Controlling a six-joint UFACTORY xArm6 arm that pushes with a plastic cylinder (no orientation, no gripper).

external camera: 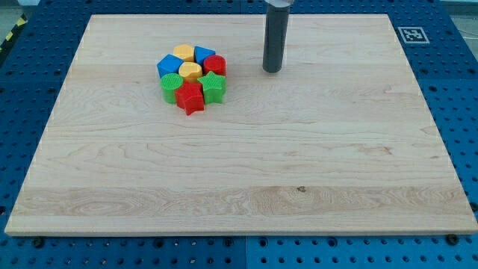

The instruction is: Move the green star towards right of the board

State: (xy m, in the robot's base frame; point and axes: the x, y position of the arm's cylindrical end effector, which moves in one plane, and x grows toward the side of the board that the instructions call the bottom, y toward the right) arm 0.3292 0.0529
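Note:
The green star (213, 87) sits on the right side of a tight cluster of blocks at the board's upper left-centre. It touches a red star (191, 98) to its lower left, a yellow block (190, 72) to its upper left and a red block (216, 65) above it. My tip (272, 70) rests on the board to the right of the cluster, slightly above the green star's level and well apart from it.
The cluster also holds a green block (172, 86), a blue block (169, 67), a second yellow block (184, 53) and a blue block (204, 54). The wooden board (239, 172) lies on a blue perforated table. A marker tag (412, 34) sits at the board's top right corner.

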